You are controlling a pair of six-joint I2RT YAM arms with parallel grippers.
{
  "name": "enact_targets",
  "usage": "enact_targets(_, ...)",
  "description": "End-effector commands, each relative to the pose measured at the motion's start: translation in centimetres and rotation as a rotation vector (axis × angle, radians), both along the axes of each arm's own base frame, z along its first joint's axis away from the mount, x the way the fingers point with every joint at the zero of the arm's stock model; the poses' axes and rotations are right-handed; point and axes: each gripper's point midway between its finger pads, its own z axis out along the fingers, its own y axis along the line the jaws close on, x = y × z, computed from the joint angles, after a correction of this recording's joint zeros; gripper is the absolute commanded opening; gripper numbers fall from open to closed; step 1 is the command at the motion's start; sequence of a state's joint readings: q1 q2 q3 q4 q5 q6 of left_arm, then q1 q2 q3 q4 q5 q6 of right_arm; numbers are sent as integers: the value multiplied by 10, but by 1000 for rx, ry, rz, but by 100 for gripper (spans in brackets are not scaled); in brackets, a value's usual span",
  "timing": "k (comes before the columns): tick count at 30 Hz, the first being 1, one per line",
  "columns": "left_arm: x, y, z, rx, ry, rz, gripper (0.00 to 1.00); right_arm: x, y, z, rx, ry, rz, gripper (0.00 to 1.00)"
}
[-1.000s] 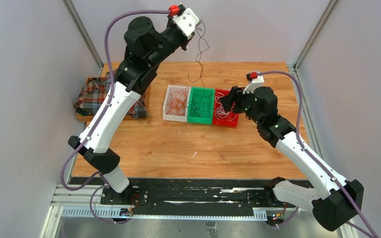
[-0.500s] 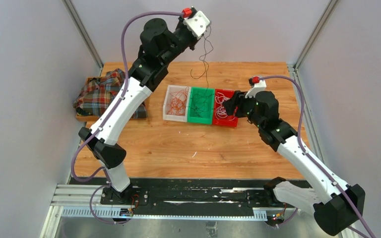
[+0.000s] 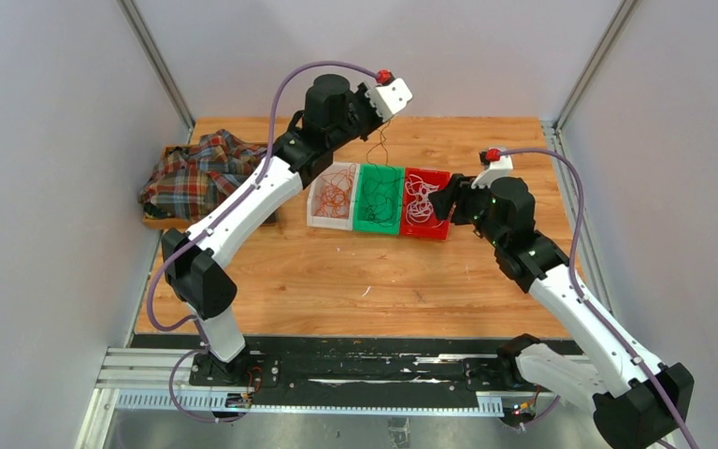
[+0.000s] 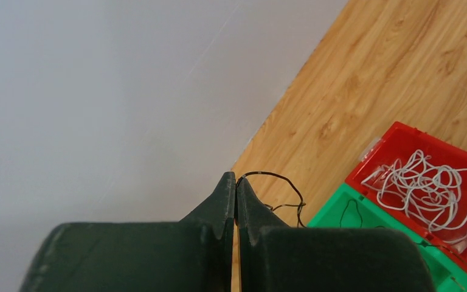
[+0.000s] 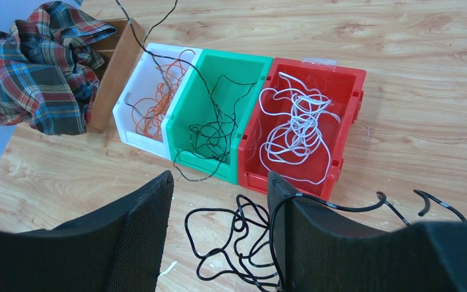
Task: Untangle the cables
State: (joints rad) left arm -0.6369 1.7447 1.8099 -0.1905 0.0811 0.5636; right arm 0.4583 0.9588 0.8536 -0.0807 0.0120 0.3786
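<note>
Cable held: a black cable (image 3: pixel 379 154) is pinched at its top end by the left gripper (image 4: pixel 236 182), whose jaws are pressed together.
Direction from pincer: the cable hangs straight down, and its lower end is gathered in the green bin (image 3: pixel 377 227).
Long axis: close to vertical, from pincer to bin.
Right gripper (image 5: pixel 219 185): jaws are held wide apart with nothing clamped. One black strand lies against the right finger, and it cannot be told whether it is draped over it.
Loose tangle (image 5: pixel 238 234): black loops hang in the air at the open jaws, close to the wrist camera. The right arm is judged the nearer.
Sorted cables: orange cables (image 5: pixel 158 103) lie in the white bin (image 5: pixel 131 108) and white cables (image 5: pixel 298 131) in the red bin.
Edges: the bin walls touch side by side, so a release is judged to need centring over green.
Room: bare wood is seen around the bins. The back wall is close behind the left gripper.
</note>
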Motion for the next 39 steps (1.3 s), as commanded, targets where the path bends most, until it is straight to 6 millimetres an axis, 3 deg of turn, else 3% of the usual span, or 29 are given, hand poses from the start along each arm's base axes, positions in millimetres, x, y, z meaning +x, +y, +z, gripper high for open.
enact_targets(1, 8, 10, -13, 69, -28, 46, 0, 1, -12, 0, 6, -2, -48, 58)
enact_targets(7, 31, 28, -55, 174, 10, 140, 0, -1, -14, -1, 10, 6, -52, 57)
enact_targets(10, 35, 28, -71, 186, 43, 140, 0, -1, -16, -3, 9, 14, -55, 57)
enact_targets(20, 16, -2, -123, 102, 317, 45, 0, -2, -19, -1, 16, 28, -61, 55)
enact_targets(26, -8, -25, -145, 103, 392, -25, 0, -3, -23, -2, 14, 37, -69, 54)
enact_targets(39, 7, -20, -229, 182, 474, 58, 0, -8, -25, -2, 20, 53, -72, 53)
